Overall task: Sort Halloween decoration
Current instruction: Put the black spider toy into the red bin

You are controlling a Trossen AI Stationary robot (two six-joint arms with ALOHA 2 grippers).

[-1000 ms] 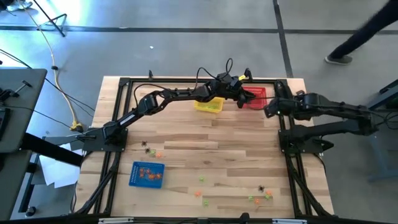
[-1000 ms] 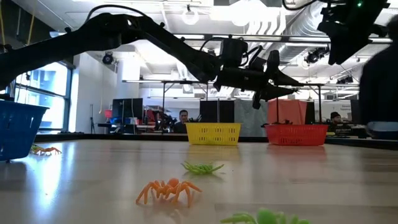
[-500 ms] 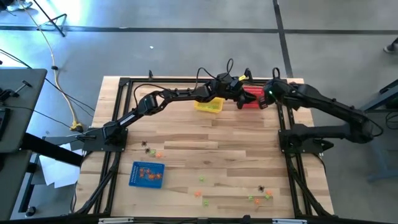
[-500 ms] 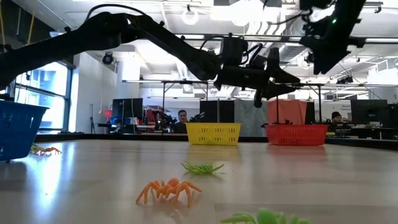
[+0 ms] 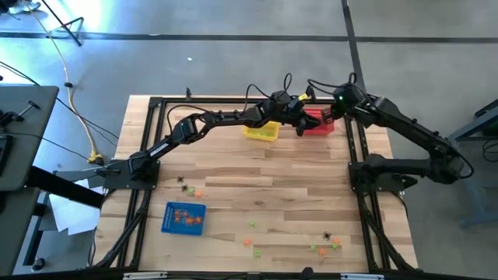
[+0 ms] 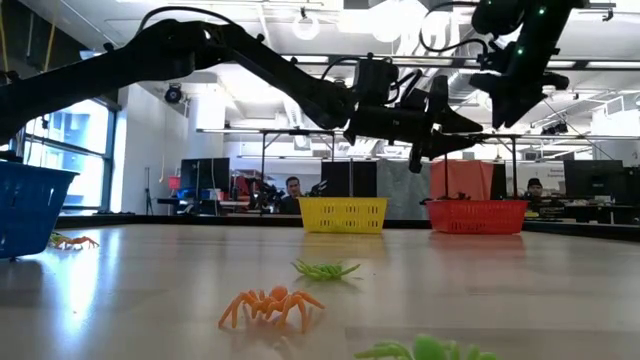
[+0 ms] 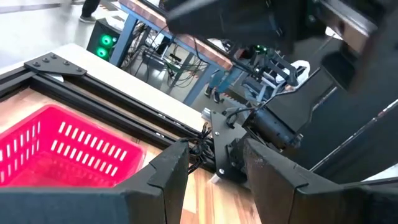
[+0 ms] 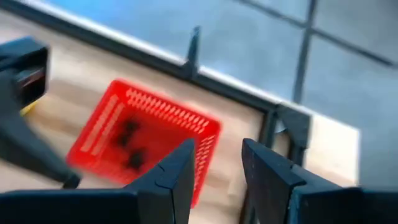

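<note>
Two spread end effectors, left (image 5: 299, 123) and right (image 5: 336, 106), empty above red basket (image 5: 320, 126), yellow basket (image 5: 262, 131) beside it

Two dark, matte black six-joint arms, built of slim tubular links and blocky joint housings. Thin black cables looping in arcs above the left arm's wrist (image 5: 276, 97). Small green indicator light glowing on the right arm's wrist housing (image 5: 340, 97). Black angular two-finger left gripper (image 7: 214, 165), flat-faced wedge fingers with bevelled edges. Right gripper (image 8: 217, 168) of the same black, chunky, faceted finger shape. Black frame rails at both bases.
</note>
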